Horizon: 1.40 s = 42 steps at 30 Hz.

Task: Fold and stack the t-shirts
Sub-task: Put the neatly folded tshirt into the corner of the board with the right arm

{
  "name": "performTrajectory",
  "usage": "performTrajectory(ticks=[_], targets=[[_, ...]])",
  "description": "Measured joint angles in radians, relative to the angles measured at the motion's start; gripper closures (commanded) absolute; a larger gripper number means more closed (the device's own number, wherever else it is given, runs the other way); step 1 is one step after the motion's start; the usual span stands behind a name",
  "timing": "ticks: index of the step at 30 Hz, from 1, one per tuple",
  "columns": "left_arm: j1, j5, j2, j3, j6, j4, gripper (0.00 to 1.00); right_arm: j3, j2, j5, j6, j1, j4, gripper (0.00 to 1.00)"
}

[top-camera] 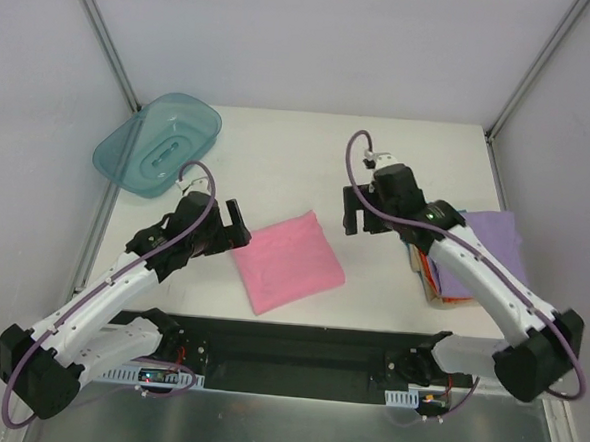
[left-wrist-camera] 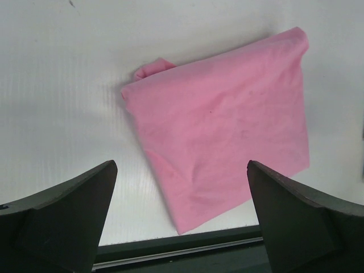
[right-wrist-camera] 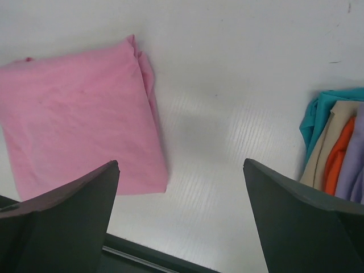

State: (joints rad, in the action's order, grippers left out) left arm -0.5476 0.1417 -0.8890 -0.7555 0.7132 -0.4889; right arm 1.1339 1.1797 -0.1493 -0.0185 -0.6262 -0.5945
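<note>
Honestly, the folded pink t-shirt [top-camera: 289,261] could flop open on the way to the stack [top-camera: 494,243] — pinch only its top layer and it unfolds. It lies mid table [top-camera: 279,150], between the left gripper [top-camera: 237,220] and right gripper [top-camera: 353,210], both spread wide and empty. It sits diagonally — the slightly longer side runs near-left to far-right.
</note>
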Motion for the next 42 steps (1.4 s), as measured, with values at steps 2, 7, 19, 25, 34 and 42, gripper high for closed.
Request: performTrajectory(ticks=[2, 7, 19, 25, 34, 42], targets=[[0.013, 0.001, -0.019, 0.000, -0.002, -0.008, 0.01, 0.032, 0.115, 0.008, 0.028, -0.002, -0.004, 0.06], [0.052, 0.001, -0.030, 0.002, -0.008, -0.020, 0.01, 0.108, 0.354, 0.030, 0.074, -0.010, -0.019, 0.07], [0.105, -0.006, -0.053, 0.018, -0.023, -0.025, 0.01, 0.215, 0.665, 0.164, 0.086, -0.055, -0.020, 0.15], [0.113, -0.011, -0.074, 0.018, -0.023, -0.025, 0.01, 0.216, 0.742, 0.206, 0.065, -0.086, -0.017, 0.26], [0.122, -0.014, -0.079, 0.018, -0.023, -0.025, 0.01, 0.215, 0.767, 0.206, 0.036, -0.109, -0.002, 0.55], [0.139, -0.028, -0.109, 0.024, -0.023, -0.022, 0.01, 0.134, 0.722, 0.204, -0.005, -0.137, 0.102, 0.91]])
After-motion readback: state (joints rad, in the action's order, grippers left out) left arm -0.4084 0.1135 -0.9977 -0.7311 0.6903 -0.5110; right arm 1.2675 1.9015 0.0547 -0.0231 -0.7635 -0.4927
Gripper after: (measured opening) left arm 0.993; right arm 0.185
